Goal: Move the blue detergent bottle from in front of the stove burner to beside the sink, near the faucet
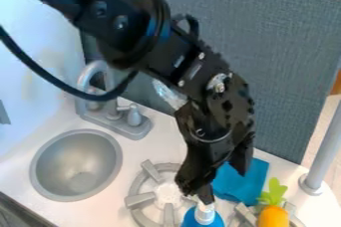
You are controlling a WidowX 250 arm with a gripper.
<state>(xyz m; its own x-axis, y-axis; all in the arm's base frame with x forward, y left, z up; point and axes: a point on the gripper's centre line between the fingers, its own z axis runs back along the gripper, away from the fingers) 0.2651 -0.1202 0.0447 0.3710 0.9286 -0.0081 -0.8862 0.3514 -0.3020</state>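
The black gripper (198,193) hangs down over the front of the stove's burners, low in the camera view. Right at its lower end is the white top of a blue bottle (205,215); whether the gripper holds it or only meets it, I cannot tell. The bottle's lower part is cut off by the bottom edge of the view. Behind and to the right of the bottle lies a blue cloth (241,182). Farther right, an orange toy carrot (273,217) with green leaves rests by the right burner.
A grey round burner (138,200) is left of the bottle. Farther left are a metal sink bowl (77,165) and a grey faucet (114,118). A grey pole (323,151) stands at the right, and a dark blue-grey panel (286,66) rises behind the counter.
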